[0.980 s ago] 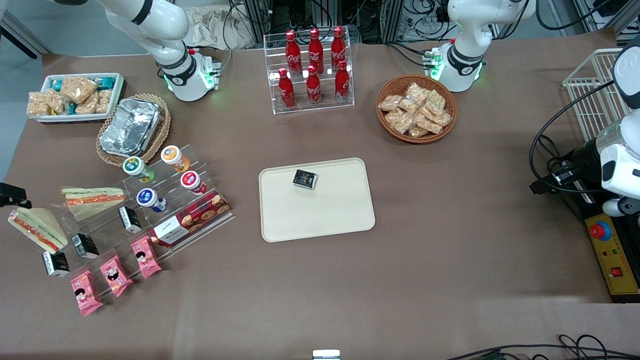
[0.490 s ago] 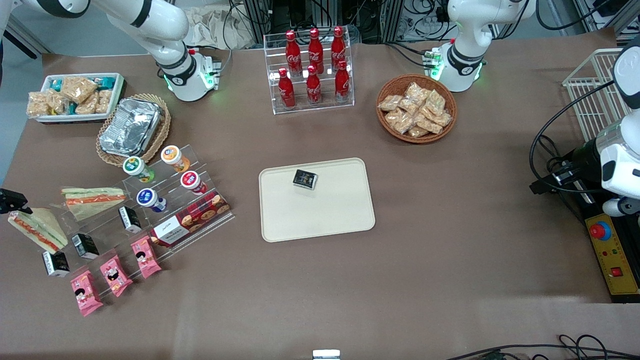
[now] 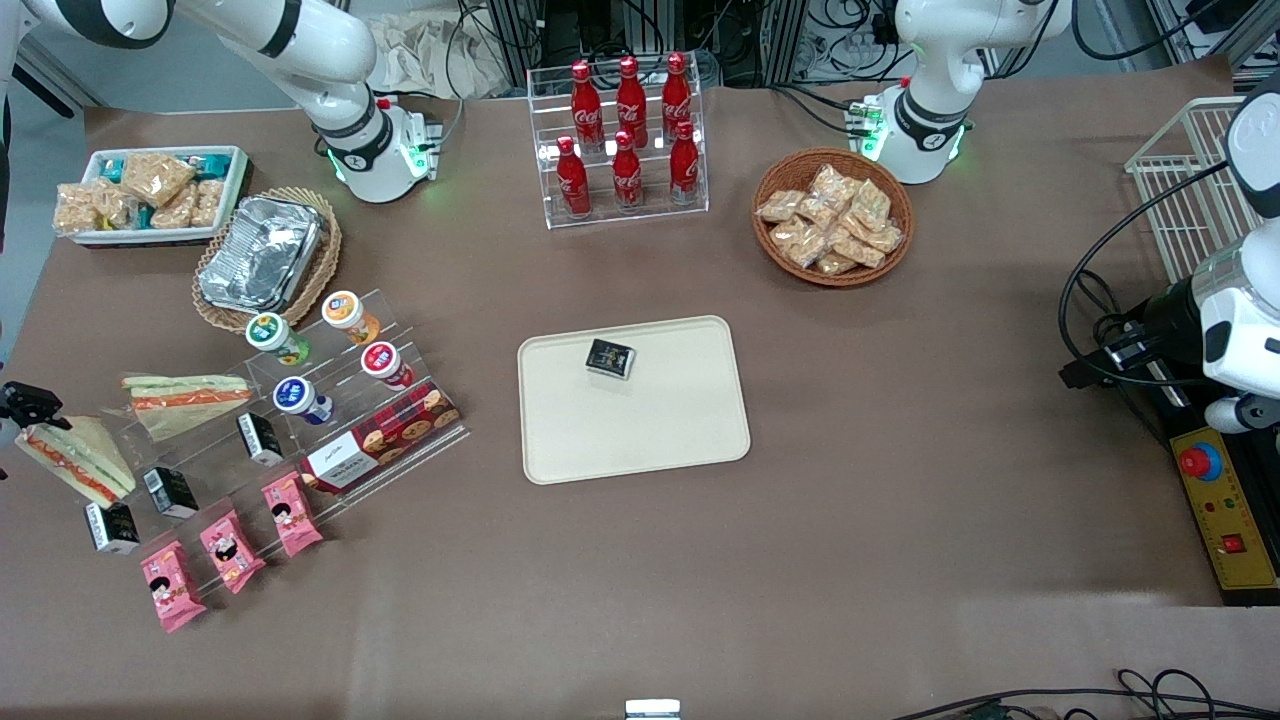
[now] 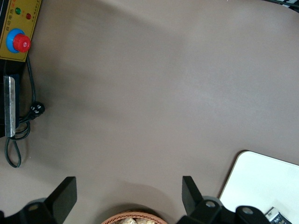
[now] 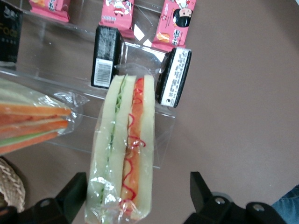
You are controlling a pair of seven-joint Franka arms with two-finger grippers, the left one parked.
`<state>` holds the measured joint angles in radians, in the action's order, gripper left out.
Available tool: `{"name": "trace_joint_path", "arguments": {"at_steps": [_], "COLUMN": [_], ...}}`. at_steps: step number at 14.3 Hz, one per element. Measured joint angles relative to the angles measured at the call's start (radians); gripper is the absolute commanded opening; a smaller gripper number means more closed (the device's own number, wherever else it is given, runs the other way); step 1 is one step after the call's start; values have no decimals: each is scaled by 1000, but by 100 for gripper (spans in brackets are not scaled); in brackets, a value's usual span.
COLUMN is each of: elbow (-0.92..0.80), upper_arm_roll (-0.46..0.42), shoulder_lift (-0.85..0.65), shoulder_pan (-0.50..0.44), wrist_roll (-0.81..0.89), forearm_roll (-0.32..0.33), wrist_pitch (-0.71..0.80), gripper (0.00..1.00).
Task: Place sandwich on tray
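The sandwich, a clear-wrapped wedge with red-orange and green filling, lies on the clear acrylic stand at the working arm's end of the table. My right gripper hangs over its end at the table's edge. In the right wrist view the gripper is open. The sandwich lies between its two black fingers, with a clear gap on one side. The cream tray lies mid-table, far from the sandwich, and its corner shows in the left wrist view.
A paler wedge lies beside the sandwich, farther from the camera. Black packets, pink snack packs, small cups and a cookie box share the stand. A black packet lies on the tray. A foil pan and a snack bin stand farther back.
My gripper has edged a little nearer the front camera, over the sandwich's end. The sandwich and everything else have stayed put.
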<state>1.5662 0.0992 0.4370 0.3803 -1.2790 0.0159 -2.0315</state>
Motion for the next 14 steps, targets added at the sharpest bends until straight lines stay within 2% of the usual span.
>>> {"name": "trace_joint_path", "arguments": {"at_steps": [2,4,5,6,9,10,14], "elbow": [28,63,72,76,69,61,16], "upper_arm_roll": [-1,-1,-1,-1,-4,-4,-5], "shoulder_lift": [0,1,1,0,-4,-6,-14], "shoulder_pan": [0,0,0,0,-1,-3,-5], "wrist_roll": [-1,-1,-1,-1,-1,-1,-1], "forearm_roll": [-12,-29,-31,-32,-32,-32,-32], "wrist_pitch": [-10,-34,-40,-40,-41,-37,26], "gripper": [93,66,45,28,21,15,15]}}
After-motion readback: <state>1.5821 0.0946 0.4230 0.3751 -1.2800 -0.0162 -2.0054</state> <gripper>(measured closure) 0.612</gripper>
